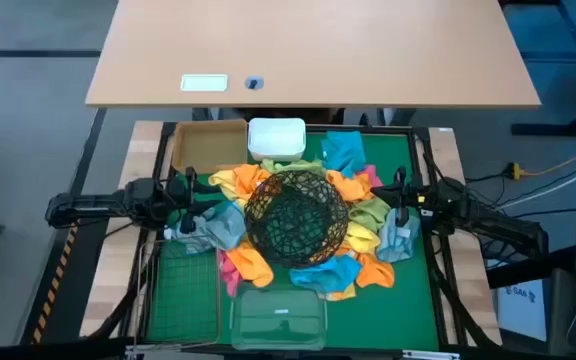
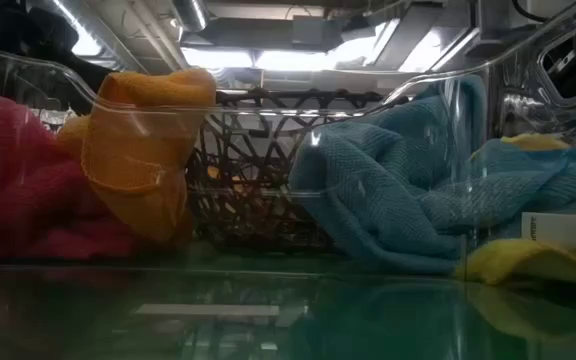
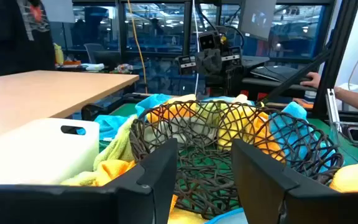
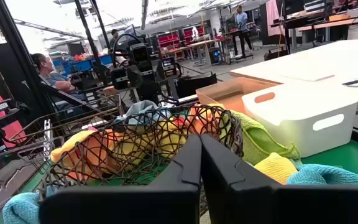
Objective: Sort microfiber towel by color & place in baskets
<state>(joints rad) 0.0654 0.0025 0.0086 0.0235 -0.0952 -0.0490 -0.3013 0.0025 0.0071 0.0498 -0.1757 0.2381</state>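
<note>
So the left gripper (image 3: 205, 180) has its fingers spread with a clear gap and nothing between them, aimed straight at the round black wire bowl (image 1: 296, 216), while the right gripper (image 4: 201, 163) has its fingers pressed together, also empty, facing the same bowl from the other side. Both arms sit at mid-table, one on each flank of the pile. The microfiber towels (image 1: 352, 222) are heaped in a ring all round the bowl: orange, yellow, teal, lime, pink and a grey-blue one (image 1: 211, 228) just beside the left arm. None look sorted yet, as far as I can tell. Around them sit the tan square tray (image 1: 206, 147), the white plastic tub (image 1: 276, 138), the copper-coloured wire-mesh basket (image 1: 181, 290) and the clear plastic box (image 1: 278, 312). These cloths should be light, floppy and grippy, so I'd pinch a raised fold on top rather than a flat edge; neighbours overlap and might drag along.
</note>
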